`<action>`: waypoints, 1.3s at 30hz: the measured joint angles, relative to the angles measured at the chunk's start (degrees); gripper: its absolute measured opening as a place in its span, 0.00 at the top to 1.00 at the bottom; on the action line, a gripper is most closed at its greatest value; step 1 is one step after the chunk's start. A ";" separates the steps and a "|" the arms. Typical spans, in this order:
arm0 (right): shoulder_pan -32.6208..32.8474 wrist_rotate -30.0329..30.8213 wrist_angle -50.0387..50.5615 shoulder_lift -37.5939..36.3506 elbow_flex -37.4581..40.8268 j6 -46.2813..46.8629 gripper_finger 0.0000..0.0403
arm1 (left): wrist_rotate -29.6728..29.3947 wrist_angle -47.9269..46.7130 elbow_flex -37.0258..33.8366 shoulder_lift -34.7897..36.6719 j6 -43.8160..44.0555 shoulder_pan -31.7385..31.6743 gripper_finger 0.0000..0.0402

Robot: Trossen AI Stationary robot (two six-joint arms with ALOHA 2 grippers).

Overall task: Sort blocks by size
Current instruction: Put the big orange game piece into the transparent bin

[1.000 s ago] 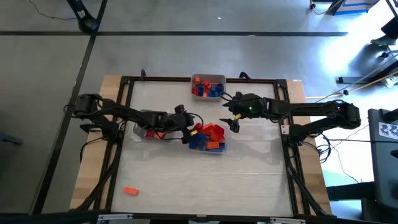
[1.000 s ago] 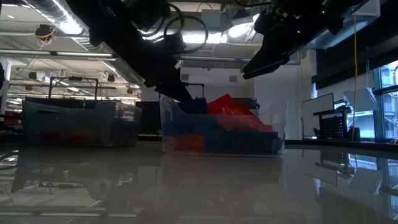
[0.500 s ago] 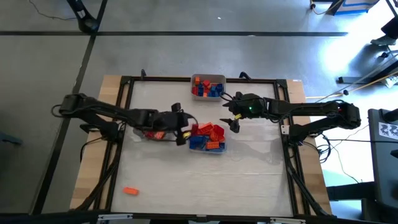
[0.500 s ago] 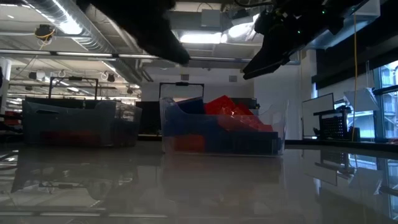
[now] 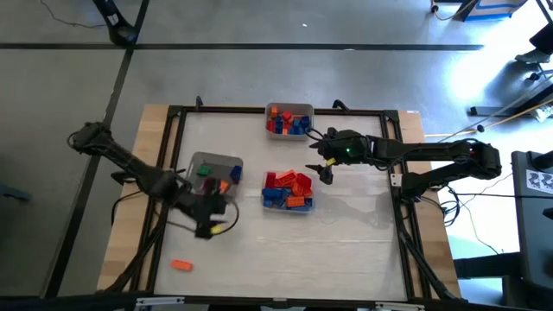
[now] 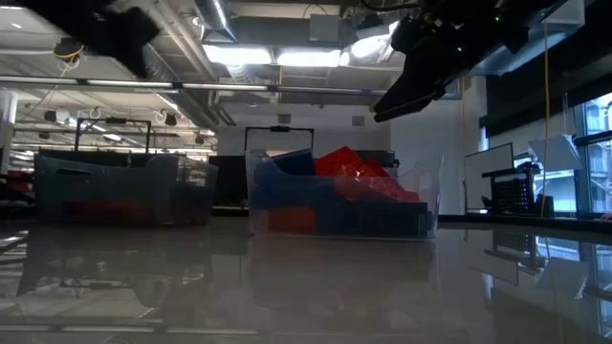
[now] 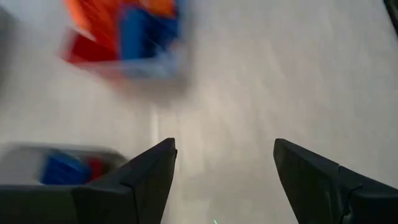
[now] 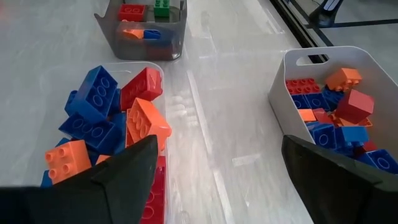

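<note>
The table (image 5: 285,250) is a pale, glossy sheet inside a dark frame (image 5: 173,155), with bare wood showing along its left and right edges. In the low view the top mirrors the ceiling lights and the trays.

Blocks (image 5: 288,188) fill the middle tray (image 5: 287,206), just past table centre: red, orange and blue, heaped above its rim. At twelve o'clock from it, against the far frame, a white tray (image 5: 289,110) holds more red, orange and blue pieces. At nine o'clock from the middle tray sits a grey tray (image 5: 215,162) with green, red, orange and blue ones. One orange block (image 5: 181,264) lies alone near the table's seven o'clock corner.

The left gripper (image 5: 213,230) hangs over bare table at six o'clock from the grey tray, fingers apart and empty. The right gripper (image 5: 327,172) hovers at two o'clock from the middle tray, fingers wide apart, nothing between them.

Beyond the table lies grey floor with dark seams. The low view shows a hall with ceiling ducts (image 6: 124,57), strip lights (image 6: 287,57), a monitor (image 6: 490,164) on the right and windows at the far right.
</note>
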State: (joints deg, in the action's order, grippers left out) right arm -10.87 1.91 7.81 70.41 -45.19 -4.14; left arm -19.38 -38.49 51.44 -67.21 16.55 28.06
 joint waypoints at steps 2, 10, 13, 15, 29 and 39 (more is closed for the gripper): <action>0.00 0.00 0.00 0.00 0.00 -0.01 0.15 | 1.22 -2.61 0.00 -0.68 3.69 3.55 0.36; 0.00 0.00 0.04 0.00 0.00 -0.36 0.15 | 2.77 -4.57 -0.02 -3.15 14.25 14.62 0.36; 0.00 0.00 0.07 0.00 0.00 -0.61 0.15 | 3.00 -4.49 -0.02 -4.50 19.79 18.34 0.36; 0.00 0.00 0.07 0.00 0.00 -0.61 0.15 | 4.38 -4.13 -0.02 -5.74 24.17 20.83 0.36; 0.00 0.02 -0.47 0.00 0.00 -0.57 0.15 | 16.33 3.71 -0.04 -20.82 43.07 32.02 0.36; -0.01 0.02 -0.31 0.00 0.00 0.98 0.15 | 17.94 2.66 0.00 -27.87 44.96 36.18 0.38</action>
State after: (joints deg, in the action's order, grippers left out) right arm -10.88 1.93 7.51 70.41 -45.19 -3.16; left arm -1.45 -35.83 51.44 -95.08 61.51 64.25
